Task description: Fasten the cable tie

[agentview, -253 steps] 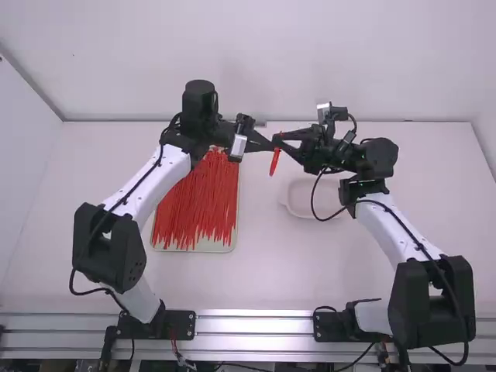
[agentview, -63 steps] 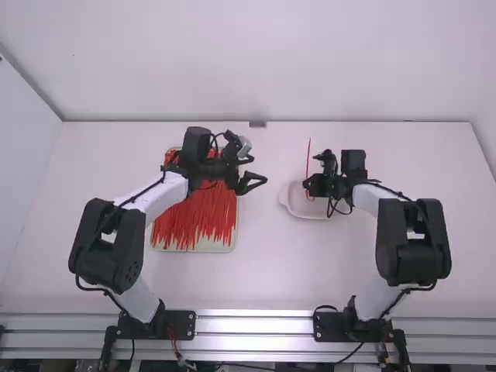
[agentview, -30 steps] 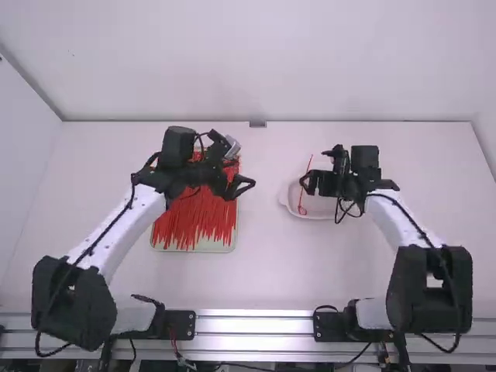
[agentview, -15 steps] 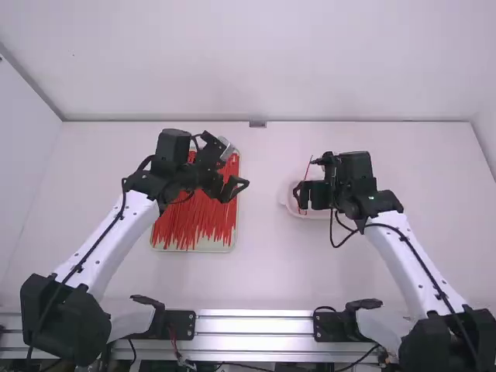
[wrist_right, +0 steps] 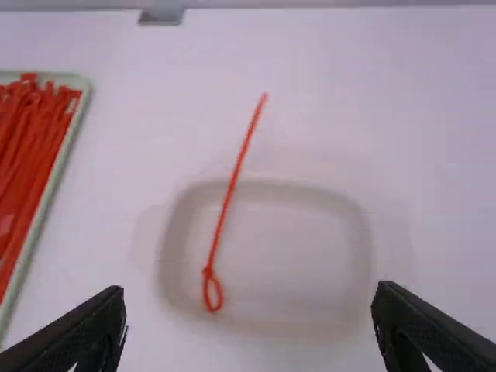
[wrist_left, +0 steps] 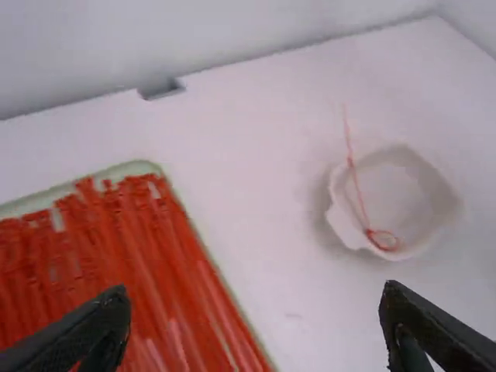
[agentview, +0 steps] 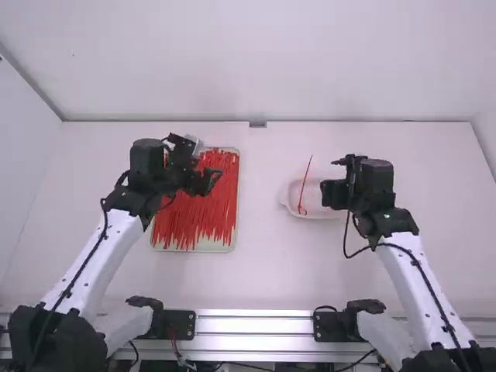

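Left arm [agentview: 101,248] bent and raised, right arm [agentview: 411,267] likewise, both jaws spread wide

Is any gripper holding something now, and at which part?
Nothing is held. The left gripper and right gripper are open; the looped cable tie lies in the bowl.

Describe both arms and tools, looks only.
Left arm and right arm: white tubular links, black cylindrical joints, and a thin black cable running loosely alongside each. Left tool and right tool: all black, with two tapered fingers. No markings legible.
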Controlling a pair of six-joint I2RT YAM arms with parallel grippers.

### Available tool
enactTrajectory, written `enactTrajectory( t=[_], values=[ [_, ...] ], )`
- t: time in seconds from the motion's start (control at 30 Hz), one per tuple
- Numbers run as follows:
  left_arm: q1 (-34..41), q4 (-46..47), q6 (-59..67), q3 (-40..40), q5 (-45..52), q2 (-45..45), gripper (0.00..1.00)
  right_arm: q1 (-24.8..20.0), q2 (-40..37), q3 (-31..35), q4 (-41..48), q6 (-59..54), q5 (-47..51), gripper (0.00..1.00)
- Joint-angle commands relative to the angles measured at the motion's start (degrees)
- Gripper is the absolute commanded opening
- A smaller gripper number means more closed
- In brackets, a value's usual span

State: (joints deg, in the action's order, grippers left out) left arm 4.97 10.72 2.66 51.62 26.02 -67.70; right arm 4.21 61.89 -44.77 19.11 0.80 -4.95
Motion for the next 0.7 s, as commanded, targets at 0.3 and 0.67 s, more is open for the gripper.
enactTrajectory(
  t=[0.3, 0.67],
  values=[
    [-5.0, -10.7, -2.7, -13.4, -14.8, 14.3, 0.6, -4.2, -14.1, 13.9, -12.8, -0.8, 5.0, 0.59],
    [-5.0, -10.7, -2.7, -28.3, -26.0, 29.2, 0.34, -4.2, -29.0, 28.8, -19.1, -0.8, 5.0, 0.33]
  ],
)
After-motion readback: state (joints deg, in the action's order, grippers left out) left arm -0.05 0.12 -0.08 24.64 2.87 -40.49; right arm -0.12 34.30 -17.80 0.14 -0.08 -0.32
